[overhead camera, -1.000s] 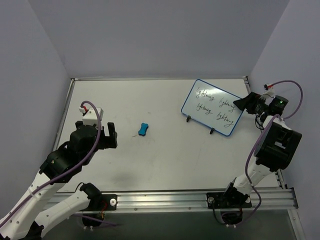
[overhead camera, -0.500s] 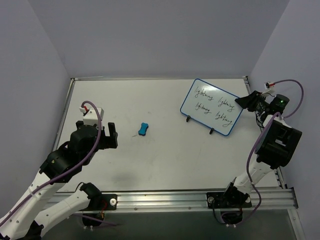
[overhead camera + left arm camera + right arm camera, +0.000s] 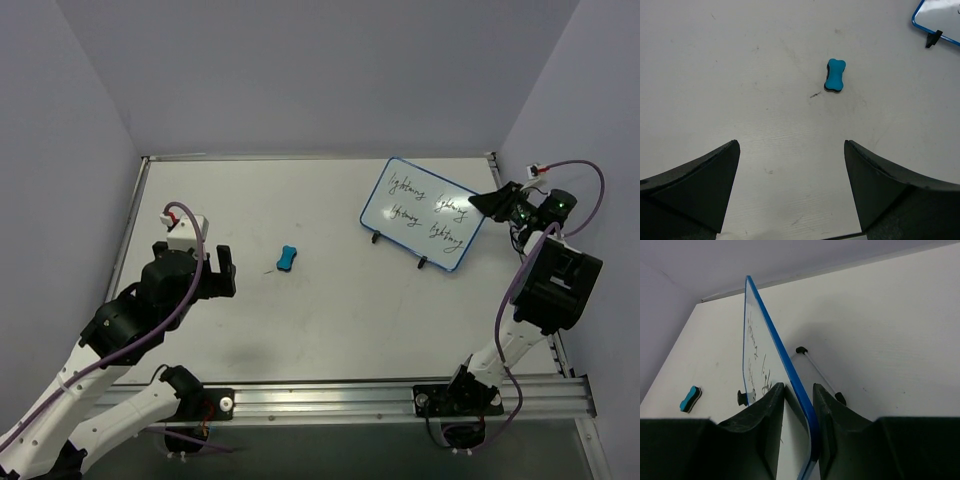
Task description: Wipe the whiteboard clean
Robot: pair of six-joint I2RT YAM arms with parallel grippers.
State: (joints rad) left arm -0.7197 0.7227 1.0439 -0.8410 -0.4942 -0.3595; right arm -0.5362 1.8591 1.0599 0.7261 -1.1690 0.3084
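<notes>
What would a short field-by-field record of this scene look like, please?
whiteboard: propped on wire legs at the far right of the table, dark writing not yet wiped
eraser: blue, lying flat on the table left of the whiteboard, untouched
right gripper: closed on the whiteboard's right edge, one finger on each face
left gripper: open and holding nothing, above the table on the near side of the eraser

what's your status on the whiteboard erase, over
Left end effector open, eraser ahead, untouched. Right end effector straddling whiteboard edge, grip unclear. Writing not yet wiped. No obstruction seen.
</notes>
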